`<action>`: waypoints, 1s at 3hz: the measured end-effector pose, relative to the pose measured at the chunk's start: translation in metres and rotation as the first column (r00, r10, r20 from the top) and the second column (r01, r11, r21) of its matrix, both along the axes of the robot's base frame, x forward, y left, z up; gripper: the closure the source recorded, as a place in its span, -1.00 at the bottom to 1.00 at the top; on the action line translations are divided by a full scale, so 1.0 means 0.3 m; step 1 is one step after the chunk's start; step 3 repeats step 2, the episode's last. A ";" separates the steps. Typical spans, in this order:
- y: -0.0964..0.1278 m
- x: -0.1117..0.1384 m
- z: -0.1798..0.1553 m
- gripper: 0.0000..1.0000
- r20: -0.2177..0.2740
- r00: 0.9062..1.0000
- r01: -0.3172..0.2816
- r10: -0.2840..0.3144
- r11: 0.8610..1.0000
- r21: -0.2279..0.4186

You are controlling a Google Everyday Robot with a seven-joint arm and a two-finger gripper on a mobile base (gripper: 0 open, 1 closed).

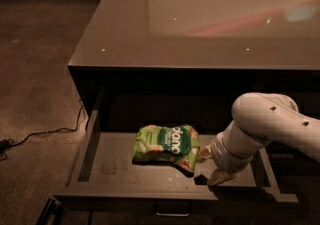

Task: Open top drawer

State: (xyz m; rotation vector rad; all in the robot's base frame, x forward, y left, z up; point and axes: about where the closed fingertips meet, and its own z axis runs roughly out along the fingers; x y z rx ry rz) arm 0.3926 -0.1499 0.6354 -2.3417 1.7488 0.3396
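Note:
The top drawer (pixel 125 176) stands pulled out from under the dark counter top (pixel 200 19), its grey tray interior open to view. A green snack bag (pixel 167 146) lies in the middle of the tray. The drawer's small handle (pixel 172 213) shows at the bottom edge below the front. My white arm (pixel 270 126) reaches in from the right and bends down into the right part of the drawer. The gripper (pixel 216 175) is low inside the tray, just right of the bag, mostly hidden by the wrist.
A black cable (pixel 45 134) runs across the floor on the left. A dark object (pixel 47 211) sits on the floor at the drawer's front left corner. The right-hand drawer stack (pixel 295 164) lies behind my arm.

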 end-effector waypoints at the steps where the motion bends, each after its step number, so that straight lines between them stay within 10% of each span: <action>1: 0.000 0.000 0.000 -1.00 0.000 1.000 0.000 0.000 1.000 0.000; 3: 0.000 0.000 0.000 -1.00 0.000 1.000 0.000 0.000 1.000 0.000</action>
